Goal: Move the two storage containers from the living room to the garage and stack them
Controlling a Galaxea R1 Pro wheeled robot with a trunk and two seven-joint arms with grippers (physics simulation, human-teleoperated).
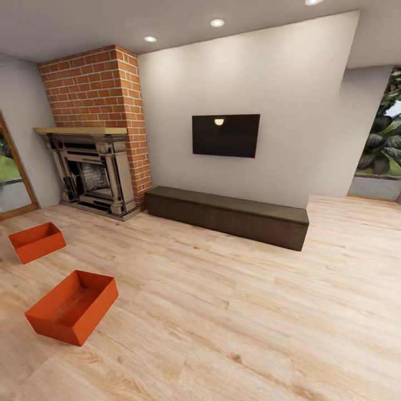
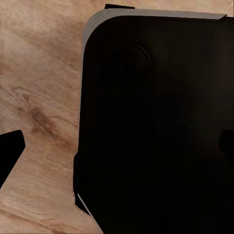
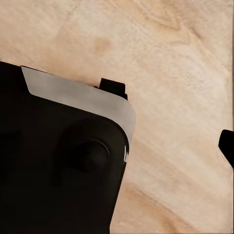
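Observation:
Two red-orange storage containers sit on the light wood-plank floor of the living room, at the left of the head view. The nearer container (image 1: 72, 306) lies open side up at an angle. The farther container (image 1: 37, 241) rests close to the glass door. In the left wrist view my left gripper (image 2: 117, 156) hangs open over the robot's black base (image 2: 156, 122), with a dark fingertip (image 2: 10, 151) at each side edge. My right gripper (image 3: 117, 148) is also spread open, one fingertip (image 3: 228, 146) showing over bare planks. Nothing is held.
A brick fireplace (image 1: 94, 172) stands at the back left, with a wood-framed glass door (image 1: 11, 178) to its left. A long dark low cabinet (image 1: 228, 214) runs along the white wall under a television (image 1: 225, 135). A garden window (image 1: 384, 145) is at the far right.

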